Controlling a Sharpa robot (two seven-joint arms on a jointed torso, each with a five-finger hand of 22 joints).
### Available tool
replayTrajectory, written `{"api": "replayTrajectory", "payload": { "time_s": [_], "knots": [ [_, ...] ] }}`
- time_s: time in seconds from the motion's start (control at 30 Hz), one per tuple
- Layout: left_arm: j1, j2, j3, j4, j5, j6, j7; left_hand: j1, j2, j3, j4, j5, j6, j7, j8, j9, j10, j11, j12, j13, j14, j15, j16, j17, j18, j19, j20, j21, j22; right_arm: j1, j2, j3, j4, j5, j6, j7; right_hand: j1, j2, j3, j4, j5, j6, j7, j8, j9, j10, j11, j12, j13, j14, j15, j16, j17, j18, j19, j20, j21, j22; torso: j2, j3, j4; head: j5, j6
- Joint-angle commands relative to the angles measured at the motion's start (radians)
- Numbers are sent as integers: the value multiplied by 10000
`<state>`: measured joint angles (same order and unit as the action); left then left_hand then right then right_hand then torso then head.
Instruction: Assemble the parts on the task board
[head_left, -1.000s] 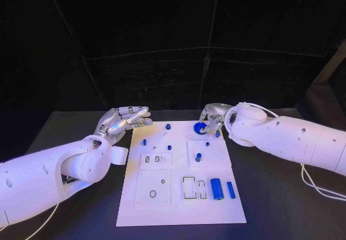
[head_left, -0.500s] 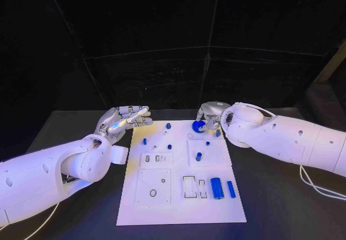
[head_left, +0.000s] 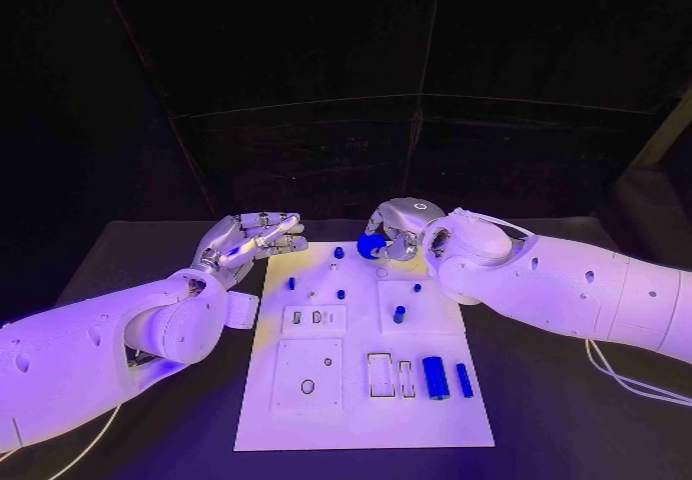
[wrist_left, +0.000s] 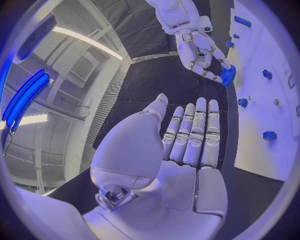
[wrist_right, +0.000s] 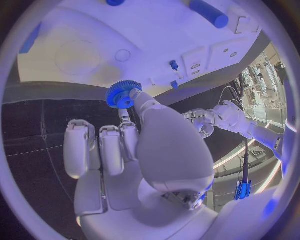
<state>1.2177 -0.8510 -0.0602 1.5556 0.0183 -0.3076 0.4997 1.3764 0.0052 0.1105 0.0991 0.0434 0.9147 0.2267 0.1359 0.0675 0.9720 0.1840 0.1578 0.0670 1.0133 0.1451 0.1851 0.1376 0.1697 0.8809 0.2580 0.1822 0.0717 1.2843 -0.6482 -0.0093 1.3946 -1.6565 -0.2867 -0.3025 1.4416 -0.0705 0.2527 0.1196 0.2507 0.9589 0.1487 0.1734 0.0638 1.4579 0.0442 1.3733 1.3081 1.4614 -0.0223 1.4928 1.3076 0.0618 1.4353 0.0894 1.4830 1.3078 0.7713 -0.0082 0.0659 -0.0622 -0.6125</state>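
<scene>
Right robot hand (head_left: 392, 232) raised over the far edge of the board (head_left: 361, 410), pinching a blue gear (head_left: 372, 245) between thumb and finger, other fingers curled alongside; gear toothed rim roughly flat, axis roughly upright. Left robot hand (head_left: 257, 238) off the board's far left corner, fingers straight and together, holding nothing. Blue cylinder (head_left: 434, 377) lying lengthwise on the near part of the board. Black table (head_left: 577, 420); dark backdrop behind.

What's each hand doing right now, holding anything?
Left hand: open, fingers straight, holding nothing, beside the task board.
Right hand: pinching a blue gear over the board's far end.
</scene>
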Motion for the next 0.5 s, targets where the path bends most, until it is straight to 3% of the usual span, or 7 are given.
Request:
{"api": "replayTrajectory", "payload": {
  "time_s": [0.03,0.5],
  "knots": [
    [13,4,10,25,-4,132,30,-34,92,3,-49,40,18,36,-62,-12,53,-14,-68,-13,37,4,-63,13,139,66,7,-34,-16,21,234,7,7,-339,-588,15,-114,2,104,-8,57,394,-130,-63,33,-24,25,-33,816,797,-28,27,1173,-129,-2,-39,52,319,-1,-6,8,27,-12],
    [17,28,11,40,-4,110,32,-41,94,-3,-52,40,13,43,-71,-14,49,-10,-76,-14,36,5,-72,15,138,72,8,-41,-19,-125,1430,-9,-672,-385,86,113,-290,-76,390,-85,65,417,-123,-111,36,-25,31,-53,812,790,-25,6,1133,-130,3,-36,54,329,9,-15,19,148,-73]
  ]
}}
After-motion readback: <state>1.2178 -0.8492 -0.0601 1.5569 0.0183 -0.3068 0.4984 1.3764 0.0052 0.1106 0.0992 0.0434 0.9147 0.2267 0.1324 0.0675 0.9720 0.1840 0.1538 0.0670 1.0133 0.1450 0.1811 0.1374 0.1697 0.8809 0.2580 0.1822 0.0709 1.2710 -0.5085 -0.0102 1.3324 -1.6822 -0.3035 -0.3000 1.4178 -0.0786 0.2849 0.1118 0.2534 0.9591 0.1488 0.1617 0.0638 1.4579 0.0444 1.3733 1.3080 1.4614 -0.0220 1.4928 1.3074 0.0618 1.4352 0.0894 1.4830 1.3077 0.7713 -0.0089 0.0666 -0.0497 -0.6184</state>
